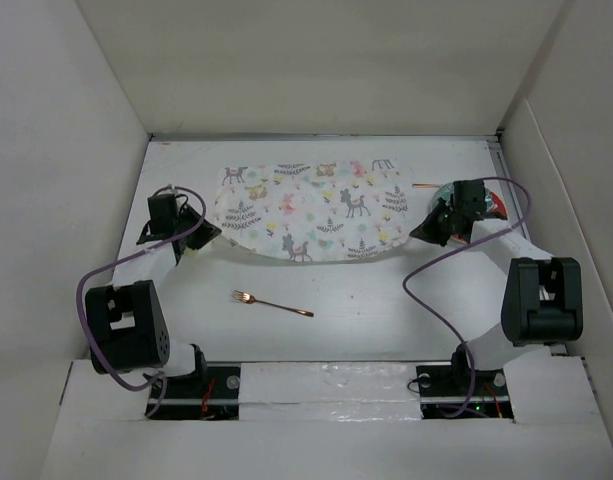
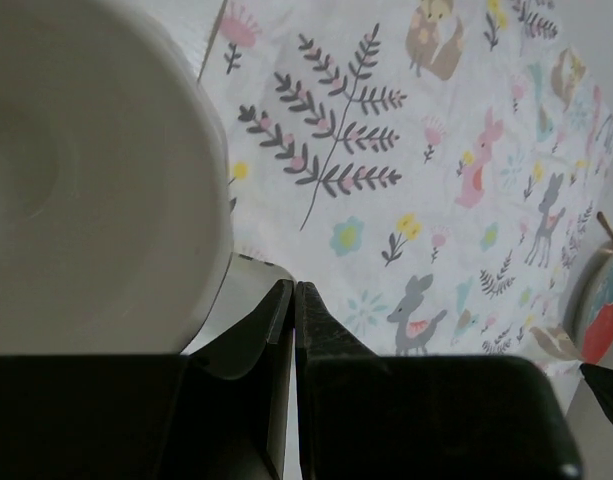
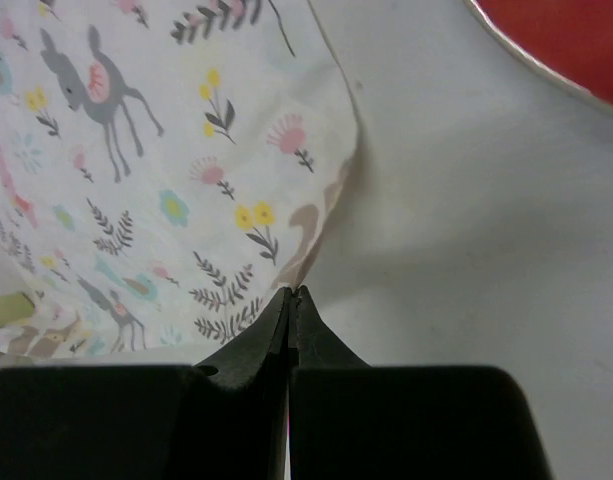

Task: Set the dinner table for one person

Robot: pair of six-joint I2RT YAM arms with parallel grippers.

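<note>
Closed tight, left pincer [image 2: 291,290] and right pincer [image 3: 291,293] sit at the placemat's [image 1: 311,212] near corners. Fork [image 1: 273,303], bowl [image 2: 86,170] and plate [image 3: 576,40] lie beside the placemat on the table [image 1: 386,310], so the setting looks barely begun.

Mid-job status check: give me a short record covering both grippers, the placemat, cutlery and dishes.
placemat: far centre of the dinner table
left gripper: shut, apparently pinching the mat's left edge
right gripper: shut, apparently pinching its right edge, cloth puckered
fork: on bare table, nearer than the mat
white dish: just left of the mat
red dish: right of the mat
</note>
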